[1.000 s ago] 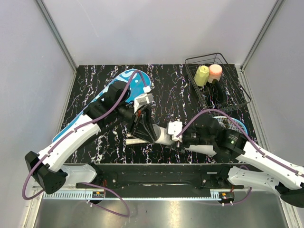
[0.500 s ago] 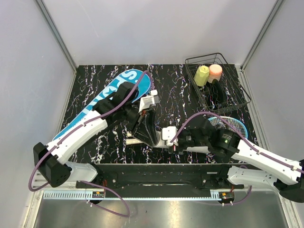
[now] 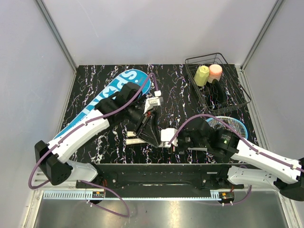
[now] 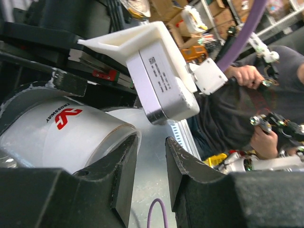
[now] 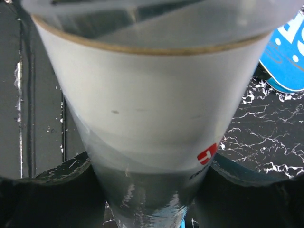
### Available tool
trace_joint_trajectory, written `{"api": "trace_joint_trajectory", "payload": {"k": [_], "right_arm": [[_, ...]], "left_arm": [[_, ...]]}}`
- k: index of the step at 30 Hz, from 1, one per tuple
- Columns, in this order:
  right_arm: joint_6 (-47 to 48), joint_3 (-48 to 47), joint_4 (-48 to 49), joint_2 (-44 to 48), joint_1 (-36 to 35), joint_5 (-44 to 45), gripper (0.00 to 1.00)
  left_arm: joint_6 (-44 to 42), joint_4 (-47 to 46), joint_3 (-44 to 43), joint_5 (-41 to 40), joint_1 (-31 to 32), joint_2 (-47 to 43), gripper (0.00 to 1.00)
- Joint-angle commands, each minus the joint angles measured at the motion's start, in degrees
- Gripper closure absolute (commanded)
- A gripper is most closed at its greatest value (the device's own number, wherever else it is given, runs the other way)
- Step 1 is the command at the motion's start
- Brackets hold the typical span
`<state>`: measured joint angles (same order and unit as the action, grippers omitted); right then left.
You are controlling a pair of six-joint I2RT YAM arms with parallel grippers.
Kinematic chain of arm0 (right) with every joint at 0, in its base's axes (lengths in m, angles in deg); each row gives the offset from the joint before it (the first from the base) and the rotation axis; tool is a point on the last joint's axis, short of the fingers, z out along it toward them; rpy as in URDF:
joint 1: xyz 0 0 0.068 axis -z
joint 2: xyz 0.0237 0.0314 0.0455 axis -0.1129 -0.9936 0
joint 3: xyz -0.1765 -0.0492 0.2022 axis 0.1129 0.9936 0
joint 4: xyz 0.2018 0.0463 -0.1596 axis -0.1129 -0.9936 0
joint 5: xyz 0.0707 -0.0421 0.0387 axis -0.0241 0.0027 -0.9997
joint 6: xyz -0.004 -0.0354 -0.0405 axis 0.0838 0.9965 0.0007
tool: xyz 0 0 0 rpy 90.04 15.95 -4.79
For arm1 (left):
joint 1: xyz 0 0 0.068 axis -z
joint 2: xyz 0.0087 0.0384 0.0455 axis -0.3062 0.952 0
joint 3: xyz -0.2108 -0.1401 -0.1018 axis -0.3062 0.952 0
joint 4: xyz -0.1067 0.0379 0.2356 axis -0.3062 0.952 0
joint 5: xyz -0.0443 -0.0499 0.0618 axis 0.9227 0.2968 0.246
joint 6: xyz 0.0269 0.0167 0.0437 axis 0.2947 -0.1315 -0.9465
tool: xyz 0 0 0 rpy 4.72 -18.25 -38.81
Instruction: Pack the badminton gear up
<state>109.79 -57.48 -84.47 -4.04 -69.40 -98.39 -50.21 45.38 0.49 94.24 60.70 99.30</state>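
At the far left, the blue racket-shaped cover (image 3: 111, 92) lies flat on the black marbled table (image 3: 175, 90), running diagonally from the near-left edge towards the far middle, its white lettering facing up. The left arm reaches across it to the middle of the table, where the left gripper (image 4: 152, 147) points sideways at the left end of the long white tube (image 3: 137, 141). In the wrist view its fingers (image 4: 118, 175) stand only a narrow slit apart with nothing between them, and the tube, with its red logo, sits just outside one finger. The tube runs along the near side of the table. The right gripper (image 5: 149, 190) has hold of it further right, one dark finger pressed against each side of the tube's body. Right of that arm, a blue-framed racket (image 3: 228, 126) lies on the table, its strung head partly hidden by the arm. At the far right stands the black wire basket (image 3: 247, 100), with a yellow bottle (image 3: 201, 75) and a pink bottle (image 3: 215, 71) inside.
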Motion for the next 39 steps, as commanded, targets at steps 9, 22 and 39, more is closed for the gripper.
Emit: {"api": "trace_joint_trajectory", "payload": {"k": [9,22,39], "right_arm": [[4.8,-9.0,20.1,-0.3,-3.2,2.5,0.80],[8.1,-11.7,19.7,-0.6,-6.8,4.6,0.79],[6.8,-10.1,30.6,-4.7,-12.2,8.1,0.79]], "left_arm": [[-7.9,9.4,-6.6,-22.2,3.9,6.7,0.63],[-4.3,6.3,-7.7,-24.1,4.8,12.8,0.59],[16.5,-15.6,-1.2,-30.6,4.9,8.1,0.49]]}}
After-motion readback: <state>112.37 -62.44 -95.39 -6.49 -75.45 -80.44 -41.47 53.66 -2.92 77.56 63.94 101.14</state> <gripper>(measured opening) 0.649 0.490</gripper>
